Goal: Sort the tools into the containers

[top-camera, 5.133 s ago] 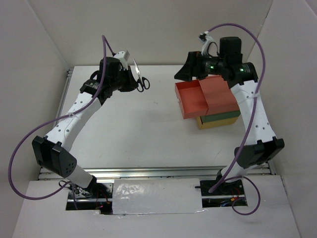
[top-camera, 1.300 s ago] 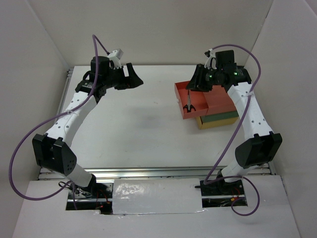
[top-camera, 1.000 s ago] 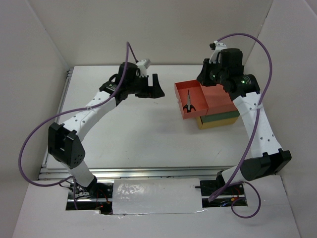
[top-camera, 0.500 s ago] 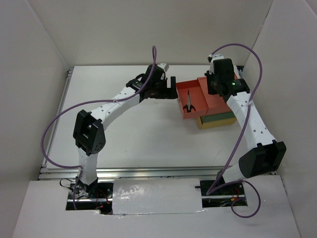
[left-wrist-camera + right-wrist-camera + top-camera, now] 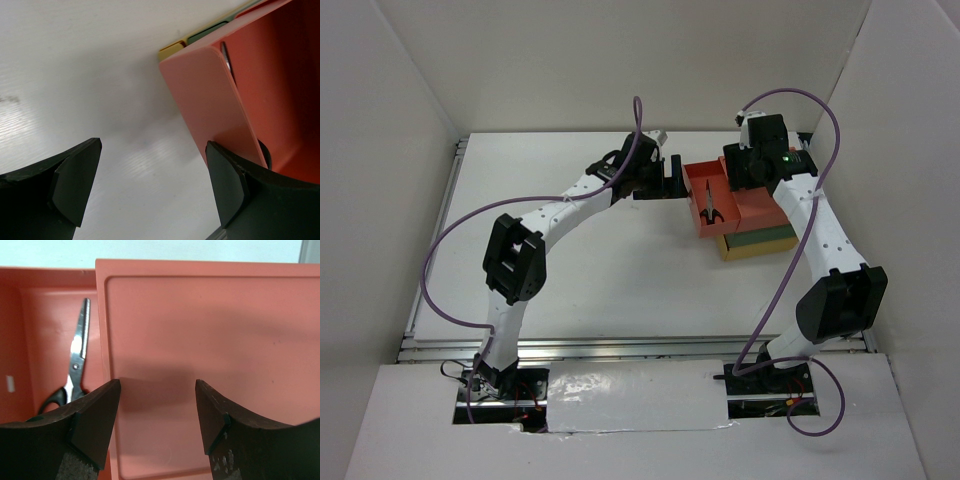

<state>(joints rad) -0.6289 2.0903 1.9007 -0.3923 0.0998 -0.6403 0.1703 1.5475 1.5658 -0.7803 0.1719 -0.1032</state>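
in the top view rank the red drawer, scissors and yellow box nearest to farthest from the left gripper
1. red drawer: its front wall sits right by the left gripper.
2. scissors: lying inside that drawer, just past the wall.
3. yellow box: bottom of the stack, off to the right and toward the bases.

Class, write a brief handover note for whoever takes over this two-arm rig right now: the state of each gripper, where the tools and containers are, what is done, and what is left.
Left gripper: open, empty, at the front panel of the red-orange drawer.
Right gripper: open, empty, over the red-orange casing.
Scissors: lying inside the red-orange drawer, which is pulled partly out. The green box and yellow box beneath look shut.
Done: scissors sorted.
Left: probably push the drawer shut. No other tool shows in any view, so check whether any remain.
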